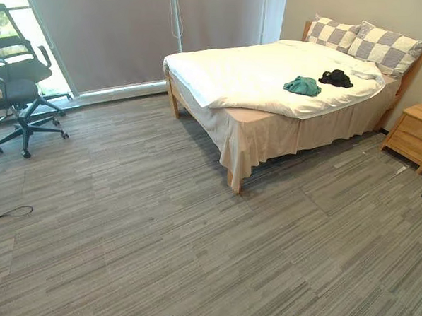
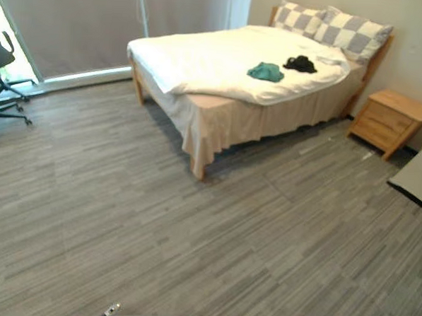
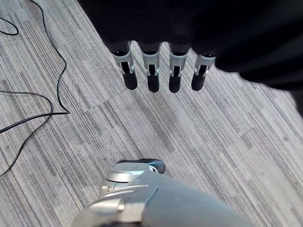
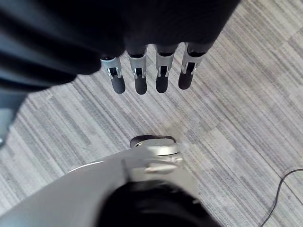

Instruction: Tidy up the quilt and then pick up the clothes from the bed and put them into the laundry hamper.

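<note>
1. White quilt (image 1: 265, 76) covers the bed (image 1: 269, 133), far ahead of both hands, spread fairly flat with its edge hanging over the near side.
2. Green garment (image 1: 302, 86) and black garment (image 1: 335, 78) lie on the quilt, near each other but apart, below the checked pillows (image 1: 366, 42).
3. Left hand (image 3: 161, 71) hangs over the grey striped floor (image 1: 193, 235), fingers straight and spread, holding nothing.
4. Right hand (image 4: 149, 71) hangs likewise, fingers straight, empty.
5. Wooden nightstand (image 1: 414, 133) stands beside the bed; an office chair (image 1: 20, 91) sits by the window blind (image 1: 118, 33).
</note>
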Available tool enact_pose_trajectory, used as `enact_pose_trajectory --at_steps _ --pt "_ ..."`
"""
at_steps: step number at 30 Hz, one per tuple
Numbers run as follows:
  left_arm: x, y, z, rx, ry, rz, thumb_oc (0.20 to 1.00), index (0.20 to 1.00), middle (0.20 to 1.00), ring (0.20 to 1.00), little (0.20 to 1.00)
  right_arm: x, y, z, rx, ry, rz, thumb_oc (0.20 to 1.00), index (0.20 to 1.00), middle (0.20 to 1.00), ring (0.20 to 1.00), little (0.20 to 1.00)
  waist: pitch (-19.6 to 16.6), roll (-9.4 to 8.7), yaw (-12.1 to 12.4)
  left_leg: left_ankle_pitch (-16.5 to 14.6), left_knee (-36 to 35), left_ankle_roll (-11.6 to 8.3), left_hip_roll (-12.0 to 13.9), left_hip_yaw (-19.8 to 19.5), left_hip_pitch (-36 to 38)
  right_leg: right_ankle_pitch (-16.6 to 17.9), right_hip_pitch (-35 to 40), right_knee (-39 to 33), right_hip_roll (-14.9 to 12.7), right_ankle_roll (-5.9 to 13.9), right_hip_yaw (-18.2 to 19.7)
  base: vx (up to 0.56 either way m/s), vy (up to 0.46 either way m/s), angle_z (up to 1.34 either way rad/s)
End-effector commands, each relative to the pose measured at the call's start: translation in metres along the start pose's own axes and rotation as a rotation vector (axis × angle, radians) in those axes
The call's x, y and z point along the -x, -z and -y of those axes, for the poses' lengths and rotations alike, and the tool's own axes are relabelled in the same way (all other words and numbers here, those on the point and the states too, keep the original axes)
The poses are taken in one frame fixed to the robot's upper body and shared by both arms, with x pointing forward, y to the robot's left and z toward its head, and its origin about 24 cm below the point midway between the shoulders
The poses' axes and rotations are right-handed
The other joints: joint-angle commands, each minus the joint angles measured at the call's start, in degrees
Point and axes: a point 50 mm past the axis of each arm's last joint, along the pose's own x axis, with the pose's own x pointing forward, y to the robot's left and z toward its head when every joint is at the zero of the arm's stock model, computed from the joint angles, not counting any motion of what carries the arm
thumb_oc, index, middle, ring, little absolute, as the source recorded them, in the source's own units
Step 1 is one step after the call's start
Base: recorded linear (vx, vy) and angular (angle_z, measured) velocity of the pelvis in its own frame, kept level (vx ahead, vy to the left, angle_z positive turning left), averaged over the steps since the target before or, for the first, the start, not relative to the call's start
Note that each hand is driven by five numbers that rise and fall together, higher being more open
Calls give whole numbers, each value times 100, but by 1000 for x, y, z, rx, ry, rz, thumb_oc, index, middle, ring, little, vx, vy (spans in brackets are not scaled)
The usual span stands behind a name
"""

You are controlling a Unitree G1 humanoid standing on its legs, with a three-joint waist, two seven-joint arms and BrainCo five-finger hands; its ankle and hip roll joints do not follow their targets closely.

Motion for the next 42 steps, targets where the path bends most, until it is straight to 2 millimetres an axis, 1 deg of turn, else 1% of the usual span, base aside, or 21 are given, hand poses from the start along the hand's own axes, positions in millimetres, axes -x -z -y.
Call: enact_pose_trajectory --at_steps 1,5,10,17,31,36,38,41,42 --pt "-1 -14 5 10 3 0 1000 1000 1000 1000 1000 0 -23 -11 -58 -21 52 1000 1000 1000 1000 1000 359 -78 -30 272 -795 -149 45 -648 247 418 700 -884 -443 652 220 0 0 0" --pt "-1 -11 6 25 4 -4 1000 1000 1000 1000 1000 0 -21 -11 -60 -20 49 1000 1000 1000 1000 1000 341 -74 -46 270 -801 -153 50 -635 247 411 705 -898 -439 651 235 0 0 0" --pt "-1 -11 10 31 23 -2 1000 1000 1000 1000 1000 0 -24 -12 -48 -14 56 1000 1000 1000 1000 1000 361 -83 -33 270 -787 -155 54 -630 230 397 697 -889 -428 634 220 0 0 0" --pt "-1 -13 9 -1 7 -5 1000 1000 1000 1000 1000 1 -28 -12 -43 2 75 1000 1000 1000 1000 1000 419 -107 -25 272 -770 -150 64 -619 212 398 674 -864 -421 633 211 0 0 0" --pt "-1 -8 7 9 -28 -26 1000 1000 1000 1000 1000 1 -26 -11 -65 22 77 1000 1000 1000 1000 1000 488 -153 0 225 -713 -142 75 -633 228 354 685 -796 -462 644 161 21 10 0" --pt "-1 -7 4 35 -34 -31 1000 1000 1000 1000 1000 1 -28 -10 -80 33 83 1000 1000 1000 1000 1000 579 -175 9 105 -430 -108 87 -634 125 214 578 -449 -578 681 182 63 70 0" --pt "-1 -6 0 36 -44 -31 1000 1000 1000 1000 1000 1 -34 -12 -98 32 105 1000 1000 1000 1000 1000 707 -230 20 -89 59 -23 31 -640 -63 80 410 24 -678 727 291 80 106 -1" --pt "-1 -8 -5 38 -57 -27 1000 1000 1000 1000 1000 2 -41 -15 -111 22 133 1000 1000 1000 1000 1000 812 -274 50 -257 511 64 -24 -614 -252 -55 284 451 -757 751 336 57 74 -1" --pt "0 -10 -8 39 -62 -23 1000 1000 1000 1000 1000 3 -45 -16 -117 18 148 1000 1000 1000 1000 1000 849 -284 74 -330 684 127 -47 -599 -343 -131 240 664 -804 759 353 42 69 -5"
